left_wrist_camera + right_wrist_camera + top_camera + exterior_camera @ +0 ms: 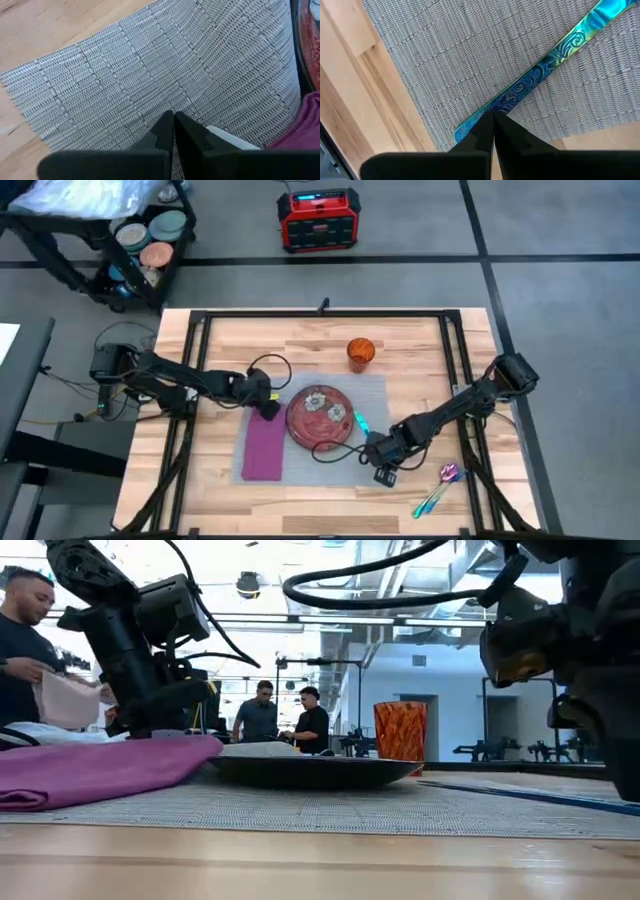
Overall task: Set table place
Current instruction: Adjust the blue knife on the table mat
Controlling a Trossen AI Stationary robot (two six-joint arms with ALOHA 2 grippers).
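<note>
The grey placemat lies flat on the middle of the wooden table. On it sit a dark red plate and a purple napkin left of the plate; an orange cup stands on the bare wood just beyond the mat's far edge. A blue-green iridescent piece of cutlery lies slanting to the right of the plate, with my right gripper shut just above it. My left gripper is shut at the napkin's far end, over the mat; nothing shows between its fingers. My right gripper's two fingers are shut together over the cutlery's handle, a little in from the handle's free end. The fingers come from above, slanting from the table's near right. The piece rests on the placemat.
Two more pieces of iridescent cutlery lie on the bare wood at the near right. A black cable loops over the table beside the left arm. People stand in the room beyond the far edge.
</note>
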